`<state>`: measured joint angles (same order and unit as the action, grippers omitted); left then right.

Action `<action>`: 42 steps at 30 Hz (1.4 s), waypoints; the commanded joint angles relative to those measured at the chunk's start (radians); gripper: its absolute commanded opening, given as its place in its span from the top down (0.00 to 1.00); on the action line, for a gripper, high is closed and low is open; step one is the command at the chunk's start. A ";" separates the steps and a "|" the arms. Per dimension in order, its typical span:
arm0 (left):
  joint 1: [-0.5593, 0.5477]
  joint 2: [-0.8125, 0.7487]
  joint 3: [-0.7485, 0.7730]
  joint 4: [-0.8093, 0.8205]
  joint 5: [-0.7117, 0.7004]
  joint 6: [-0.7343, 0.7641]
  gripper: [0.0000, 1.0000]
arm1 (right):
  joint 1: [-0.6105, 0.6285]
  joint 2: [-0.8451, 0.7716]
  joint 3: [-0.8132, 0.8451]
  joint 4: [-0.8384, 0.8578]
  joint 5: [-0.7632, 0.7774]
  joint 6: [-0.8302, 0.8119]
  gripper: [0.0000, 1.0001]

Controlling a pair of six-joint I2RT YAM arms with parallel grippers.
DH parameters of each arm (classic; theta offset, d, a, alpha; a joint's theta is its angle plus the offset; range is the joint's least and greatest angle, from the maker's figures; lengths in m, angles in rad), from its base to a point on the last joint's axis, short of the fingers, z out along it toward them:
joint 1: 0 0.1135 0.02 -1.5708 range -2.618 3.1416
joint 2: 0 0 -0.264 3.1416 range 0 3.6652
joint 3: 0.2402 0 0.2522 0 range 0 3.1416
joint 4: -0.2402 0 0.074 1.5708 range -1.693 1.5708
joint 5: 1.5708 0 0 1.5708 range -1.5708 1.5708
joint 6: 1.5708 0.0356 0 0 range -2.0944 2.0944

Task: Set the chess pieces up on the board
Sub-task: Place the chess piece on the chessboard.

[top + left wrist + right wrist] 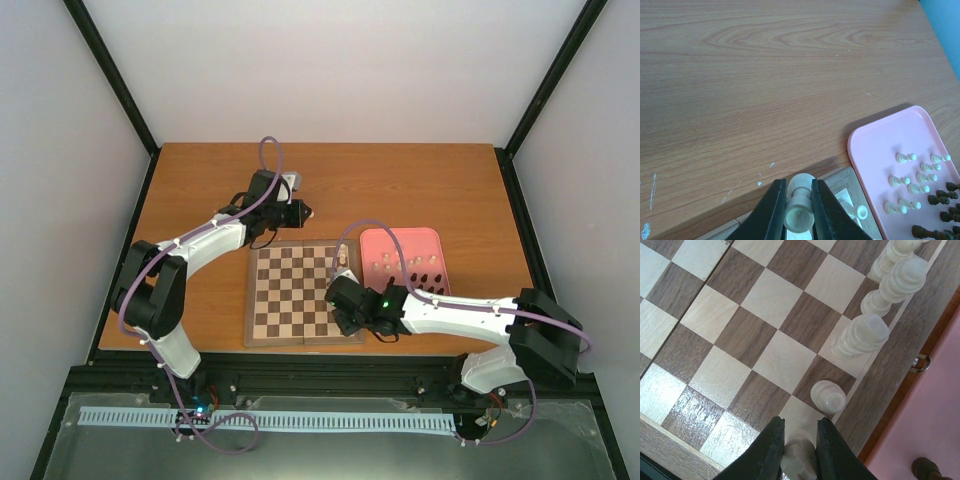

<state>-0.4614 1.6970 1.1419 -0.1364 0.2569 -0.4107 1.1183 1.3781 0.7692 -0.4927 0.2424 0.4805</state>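
Note:
The chessboard (290, 295) lies at the middle of the table's front edge. My left gripper (306, 212) hovers over the table just behind the middle of the board's far edge. It is shut on a cream chess piece (800, 209). My right gripper (340, 303) is low over the board's right edge and shut on another cream piece (800, 460), above a light square. Several cream pieces (860, 337) stand in a line along that edge, the nearest (828, 396) just beyond my fingertips. More cream (905, 181) and dark pieces (940, 197) lie in the pink tray.
The pink tray (372, 242) sits right of the board, close to its edge; it also shows in the left wrist view (875, 145). Bare wooden tabletop (765, 75) stretches behind the board. Black frame posts and white walls ring the table.

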 commanded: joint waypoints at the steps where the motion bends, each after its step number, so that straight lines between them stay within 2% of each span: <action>1: -0.002 0.004 0.046 -0.011 0.001 0.020 0.99 | 0.014 0.022 -0.009 0.031 0.024 0.013 0.86; 19: -0.002 0.010 0.050 -0.015 0.001 0.022 0.99 | 0.020 0.054 -0.005 0.034 0.044 0.015 0.85; 26: -0.002 0.009 0.047 -0.013 0.001 0.022 0.99 | 0.020 0.055 -0.004 0.037 0.030 0.013 0.80; 42: -0.002 0.003 0.044 -0.012 0.002 0.022 0.99 | 0.035 0.068 0.013 0.039 0.032 0.015 0.77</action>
<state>-0.4614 1.6970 1.1419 -0.1364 0.2573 -0.4103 1.1370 1.4342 0.7696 -0.4667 0.2581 0.4805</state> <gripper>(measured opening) 0.130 0.217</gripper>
